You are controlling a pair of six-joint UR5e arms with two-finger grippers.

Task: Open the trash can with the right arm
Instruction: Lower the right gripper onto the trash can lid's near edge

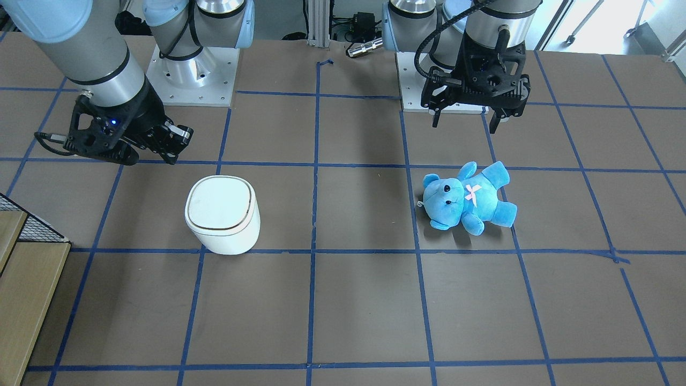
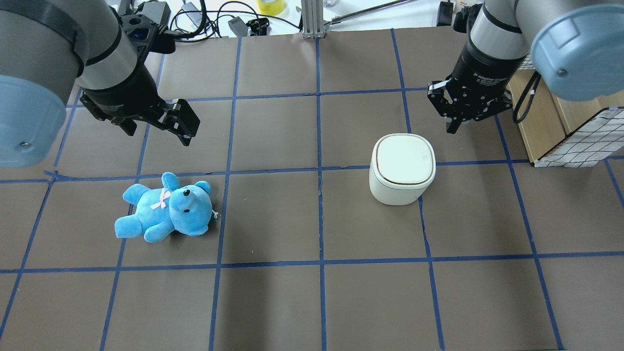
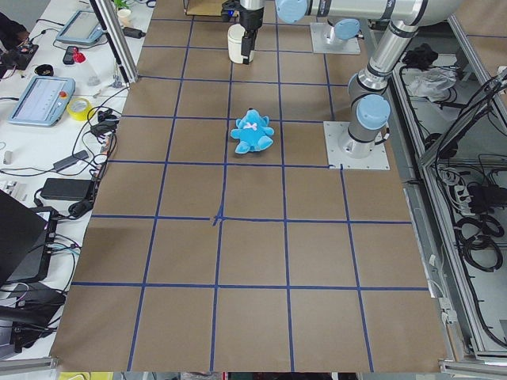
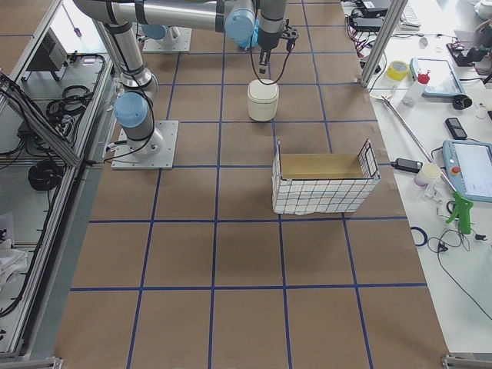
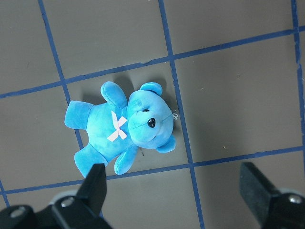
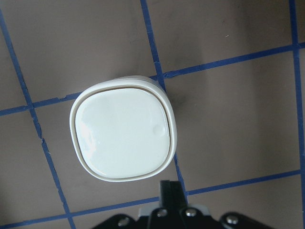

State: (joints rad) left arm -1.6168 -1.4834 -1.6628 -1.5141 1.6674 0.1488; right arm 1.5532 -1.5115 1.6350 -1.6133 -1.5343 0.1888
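Two-arm cell seen from the operators' side and from overhead. The trash can (image 2: 402, 168), a small white bin with a rounded-square top, stands upright on the table (image 2: 312, 302) in the robot's right half. It sits by a crossing of the blue tape lines (image 2: 319, 214) that divide the brown surface into squares. Its flat lid (image 6: 125, 138) lies level, outlined by a thin dark seam all round. The right pincer (image 2: 453, 126) hangs in the air close by the can, clear of it. Its wrist view looks almost straight down on the lid and shows the fingers (image 6: 170, 191) pressed together with nothing between them. A small blue light glows on the body of this pincer in the front view. The left pincer (image 1: 464, 123) hangs over the other half of the table with its jaws spread wide and empty. A blue bear (image 2: 168, 214) lies on its back on the table near it, untouched, with a pink bow on its chest and its head towards the table's middle. Bear and can are well apart, each in its own half. A wire basket (image 4: 323, 184) with a tan lining stands on the table beyond the can, at the end on the robot's right.
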